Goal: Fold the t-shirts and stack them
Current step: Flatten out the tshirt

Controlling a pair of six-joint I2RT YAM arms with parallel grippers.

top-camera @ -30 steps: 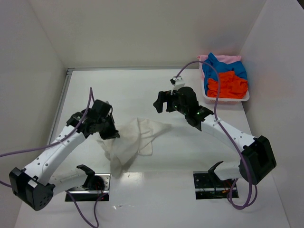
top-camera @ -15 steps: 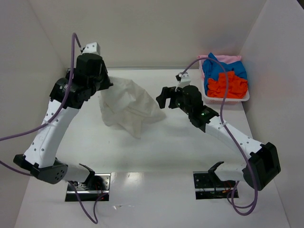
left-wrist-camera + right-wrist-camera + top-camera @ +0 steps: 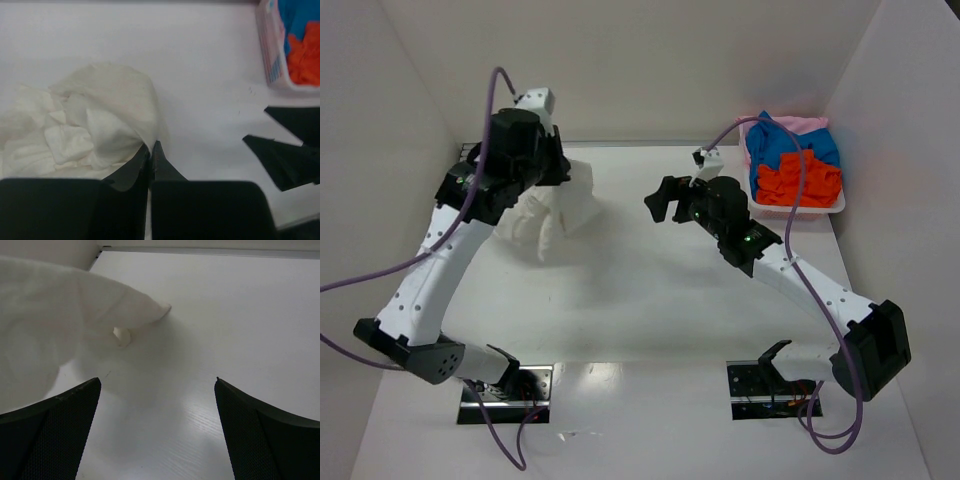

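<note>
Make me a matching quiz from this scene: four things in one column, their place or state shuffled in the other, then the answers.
Column one:
1. left claw
2. right claw
3. off-white t-shirt
4. orange-red t-shirt

Column two:
A. wide open, holding nothing
B. lying in the tray
C. pinched shut on cloth
D. bunched up at the far left

Pairs: 1-C, 2-A, 3-D, 4-B

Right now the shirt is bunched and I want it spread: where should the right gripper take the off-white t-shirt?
Best take the off-white t-shirt by its free corner jutting toward the right gripper, coming from the right with jaws open. The left gripper pinches the other side, so that corner is clear.
</note>
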